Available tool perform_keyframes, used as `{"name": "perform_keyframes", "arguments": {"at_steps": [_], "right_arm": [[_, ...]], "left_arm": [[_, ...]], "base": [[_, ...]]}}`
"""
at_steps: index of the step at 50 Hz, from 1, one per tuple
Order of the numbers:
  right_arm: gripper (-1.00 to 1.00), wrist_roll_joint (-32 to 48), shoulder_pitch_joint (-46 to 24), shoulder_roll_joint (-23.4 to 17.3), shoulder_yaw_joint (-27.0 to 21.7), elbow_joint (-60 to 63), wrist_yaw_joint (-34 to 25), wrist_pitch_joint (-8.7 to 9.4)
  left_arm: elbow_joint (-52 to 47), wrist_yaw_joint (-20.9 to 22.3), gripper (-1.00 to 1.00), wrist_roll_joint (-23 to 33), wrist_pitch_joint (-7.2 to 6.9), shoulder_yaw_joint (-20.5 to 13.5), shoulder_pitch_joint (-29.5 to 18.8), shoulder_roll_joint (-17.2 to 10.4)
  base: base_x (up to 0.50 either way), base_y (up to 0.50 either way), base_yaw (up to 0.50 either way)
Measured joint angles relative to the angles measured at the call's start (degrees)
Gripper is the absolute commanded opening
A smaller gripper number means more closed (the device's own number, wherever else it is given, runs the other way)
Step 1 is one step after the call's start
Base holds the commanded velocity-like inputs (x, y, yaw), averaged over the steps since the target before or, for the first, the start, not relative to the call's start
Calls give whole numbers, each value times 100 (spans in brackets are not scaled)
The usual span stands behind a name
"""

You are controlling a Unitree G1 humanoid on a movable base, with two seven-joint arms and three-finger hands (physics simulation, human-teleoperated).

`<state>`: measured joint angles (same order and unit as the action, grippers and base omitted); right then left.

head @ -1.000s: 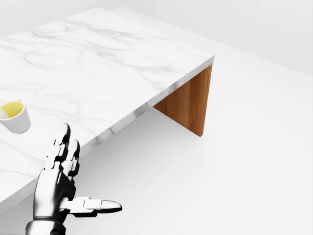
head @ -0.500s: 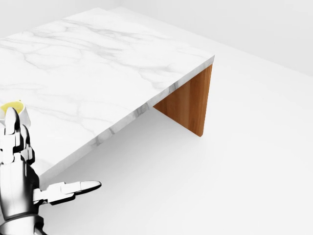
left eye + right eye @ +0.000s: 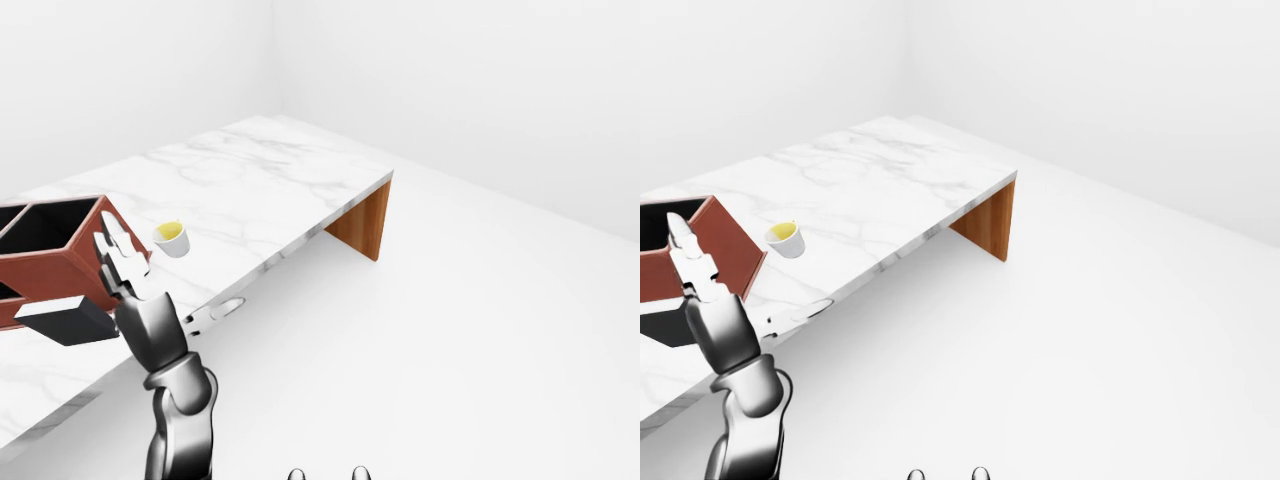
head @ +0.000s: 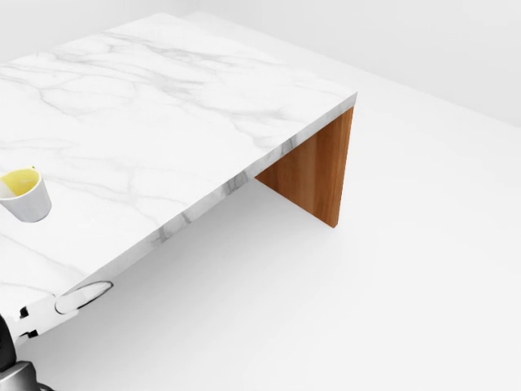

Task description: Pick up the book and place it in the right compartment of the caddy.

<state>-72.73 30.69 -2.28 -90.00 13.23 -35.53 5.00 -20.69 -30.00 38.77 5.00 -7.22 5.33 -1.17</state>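
Your left hand (image 3: 125,275) is spread wide, holding nothing, just right of the caddy (image 3: 50,245); the book (image 3: 65,320) lies below the caddy on the worktop (image 3: 260,185).

In our head view, the left robot hand (image 4: 49,308) has slid toward 7 o'clock to the frame corner, only its thumb showing, uncovering the yellow-filled cup (image 4: 24,194) again.

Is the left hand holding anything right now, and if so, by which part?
Nothing is held. The left hand is raised with fingers spread open beside the caddy; the book lies on the table, ungrasped.
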Motion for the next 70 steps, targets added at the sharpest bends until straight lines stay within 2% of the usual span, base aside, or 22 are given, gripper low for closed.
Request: {"name": "perform_keyframes", "arguments": {"at_steps": [14,29,52,70], "right_arm": [[100,28,-6,-14,0,-34,26,0],[100,5,5,-29,0,-49,50,0],[100,34,3,-24,0,-59,-2,0],[100,66,1,-23,0,-50,7,0]], "left_arm": [[-219,0,100,1331,0,33,104,-42],[-384,0,100,2510,0,230,280,-94],[-1036,0,100,3796,0,509,661,-78],[-1332,0,100,4554,0,760,863,-98]], "base": [[0,0,0],[0,0,0],[0,0,0],[0,0,0]]}}
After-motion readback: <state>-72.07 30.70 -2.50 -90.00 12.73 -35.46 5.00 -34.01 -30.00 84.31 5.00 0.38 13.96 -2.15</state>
